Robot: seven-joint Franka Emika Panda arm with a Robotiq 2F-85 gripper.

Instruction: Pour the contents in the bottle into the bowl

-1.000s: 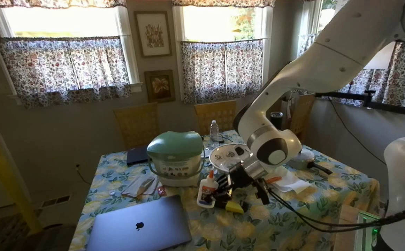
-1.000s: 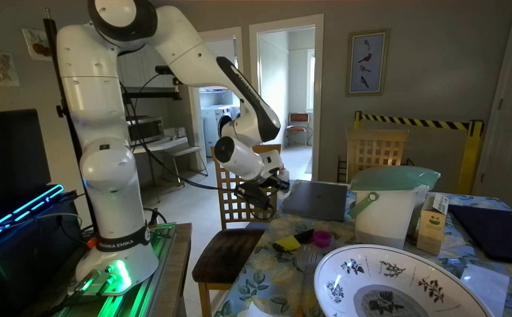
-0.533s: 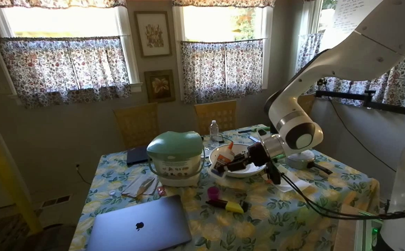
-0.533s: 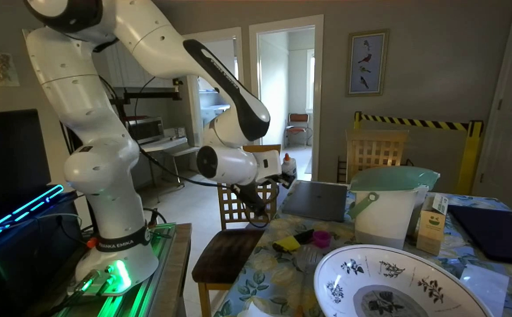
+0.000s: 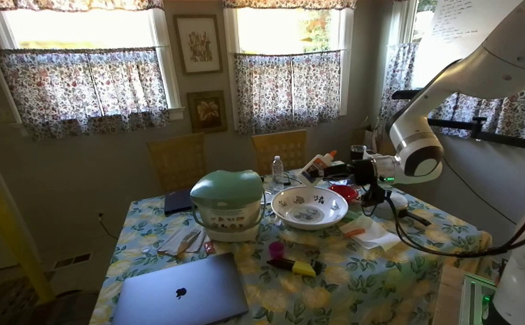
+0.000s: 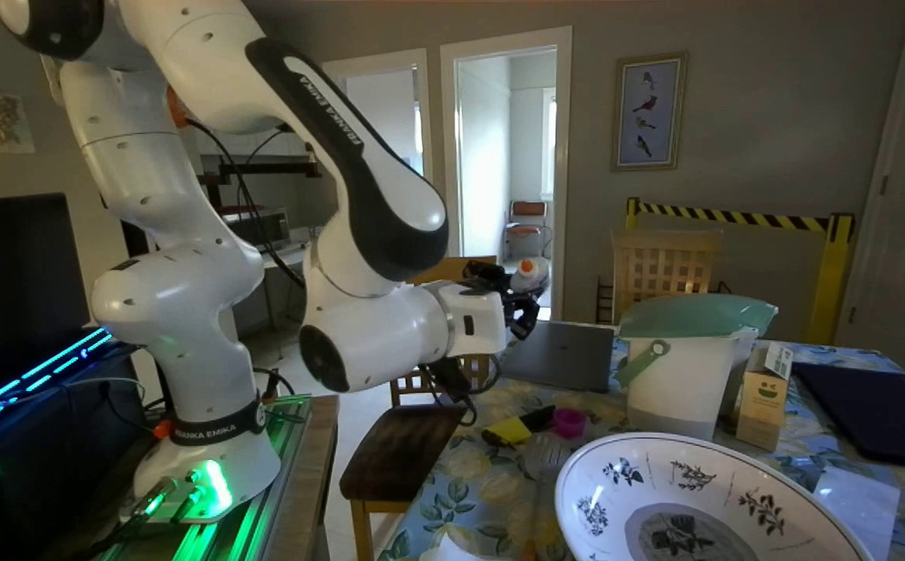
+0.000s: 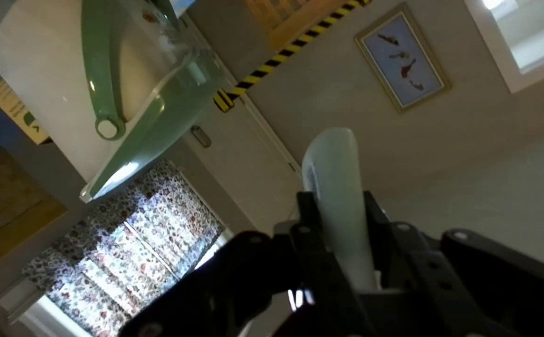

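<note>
The small white glue bottle (image 5: 314, 169) with an orange cap is held in the air by my gripper (image 5: 325, 173). It is tilted, with its cap up and to the right in this exterior view; the bottle (image 6: 529, 274) points its cap toward the camera in an exterior view. In the wrist view the bottle (image 7: 334, 161) stands edge-on between the two black fingers of the gripper (image 7: 339, 201), which touch its sides. The wide white bowl (image 5: 310, 213) with plant patterns sits on the table, lower than the bottle; it also shows in an exterior view (image 6: 678, 499). Its inside holds nothing visible.
A green-lidded pail (image 5: 228, 194) stands beside the bowl. A clear bottle (image 5: 277, 169), a red bowl (image 5: 344, 192) and a lidded pot (image 5: 391, 205) are near it. A laptop (image 5: 181, 293), pink cup (image 5: 276, 249) and yellow-black tool (image 5: 304, 268) lie in front.
My gripper has risen and moved right and back in an exterior view, carrying the bottle from beside the pink cup. The bottle has gone from upright to clearly tilted.
</note>
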